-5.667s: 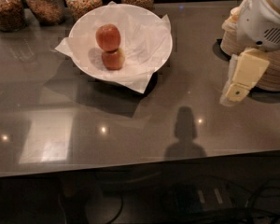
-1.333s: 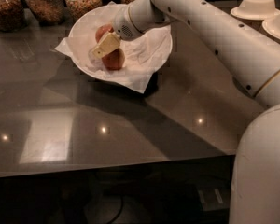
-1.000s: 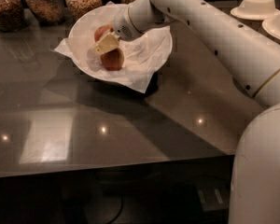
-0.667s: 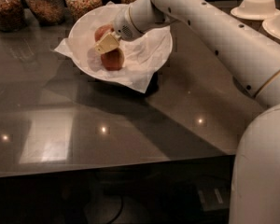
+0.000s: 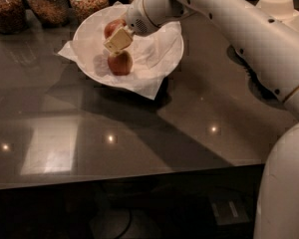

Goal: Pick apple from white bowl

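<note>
The white bowl (image 5: pixel 164 59), lined with crinkled white paper, stands at the back of the dark table. Two apples lie in it. The deeper red apple (image 5: pixel 111 28) is at the far side, partly hidden by my gripper. The paler orange-tan apple (image 5: pixel 120 62) lies just in front of it. My gripper (image 5: pixel 118 40) reaches in from the right and sits inside the bowl, against the near right side of the red apple and just above the tan one.
Several glass jars of grain (image 5: pixel 49 5) stand along the back edge, left of and behind the bowl. Stacked beige paper bowls (image 5: pixel 276 5) stand at the back right. My arm (image 5: pixel 239 29) spans the right side of the table. The table's front edge (image 5: pixel 124 178) runs below.
Over the last several seconds the arm swung from the right of the table into the bowl. Within the last second the gripper and the red apple appear a little higher in the bowl.
</note>
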You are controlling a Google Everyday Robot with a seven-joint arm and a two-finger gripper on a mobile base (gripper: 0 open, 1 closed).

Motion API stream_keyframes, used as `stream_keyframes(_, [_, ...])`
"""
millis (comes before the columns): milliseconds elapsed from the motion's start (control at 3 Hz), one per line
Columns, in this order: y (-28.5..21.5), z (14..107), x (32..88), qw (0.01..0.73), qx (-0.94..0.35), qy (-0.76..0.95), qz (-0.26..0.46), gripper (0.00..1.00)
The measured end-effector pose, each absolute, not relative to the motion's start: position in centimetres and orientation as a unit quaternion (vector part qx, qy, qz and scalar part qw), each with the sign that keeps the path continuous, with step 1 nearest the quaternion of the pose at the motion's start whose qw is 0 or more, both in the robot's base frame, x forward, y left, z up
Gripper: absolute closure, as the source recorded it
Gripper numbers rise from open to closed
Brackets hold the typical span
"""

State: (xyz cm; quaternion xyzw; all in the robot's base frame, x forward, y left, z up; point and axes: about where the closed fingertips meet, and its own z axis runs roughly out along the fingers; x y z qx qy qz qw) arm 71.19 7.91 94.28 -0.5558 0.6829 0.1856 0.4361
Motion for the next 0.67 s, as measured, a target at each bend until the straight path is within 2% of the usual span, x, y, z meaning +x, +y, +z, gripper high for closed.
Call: stream_keyframes(667, [2.5, 101.5, 69.6, 0.476, -0.546, 0.674, 0.143, 1.00])
